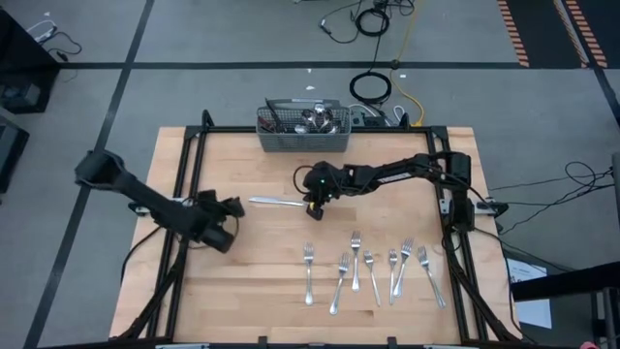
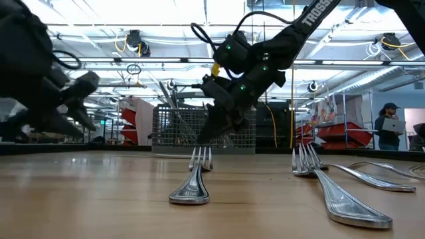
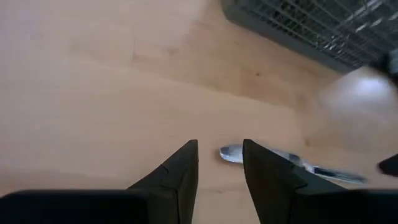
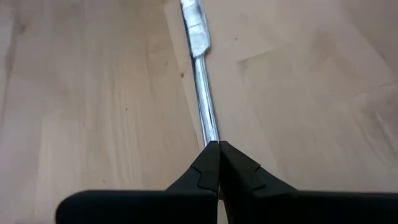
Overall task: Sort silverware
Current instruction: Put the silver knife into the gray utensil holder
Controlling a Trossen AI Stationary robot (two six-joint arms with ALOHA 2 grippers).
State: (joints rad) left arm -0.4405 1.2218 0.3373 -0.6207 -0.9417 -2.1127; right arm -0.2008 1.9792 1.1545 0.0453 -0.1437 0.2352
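Observation:
My right gripper (image 1: 312, 206) (image 4: 219, 149) is at mid-table, shut on one slim piece of silverware (image 1: 276, 202). The piece reaches from the fingers toward the table's left. Its flat blade end (image 4: 195, 31) is free; its other end is hidden by the fingers. My left gripper (image 1: 237, 206) (image 3: 221, 180) stands open and empty at the left, pointing at that free end (image 3: 231, 153) from a short way off. Several forks (image 1: 373, 271) lie flat in a row near the front right. My right gripper pinches the piece's thin shaft (image 4: 211, 134) between its two fingertips. The fingers slant down from the table's right and run along the shaft. The piece lies nearly level just over the wood; whether its free end rests on the table cannot be told.
The grey wire-mesh basket (image 1: 302, 128) holding more silverware stands at the far edge, behind my right gripper. Bare wood lies between the two grippers and along the left front. A person (image 2: 388, 126) stands in the room beyond the table.

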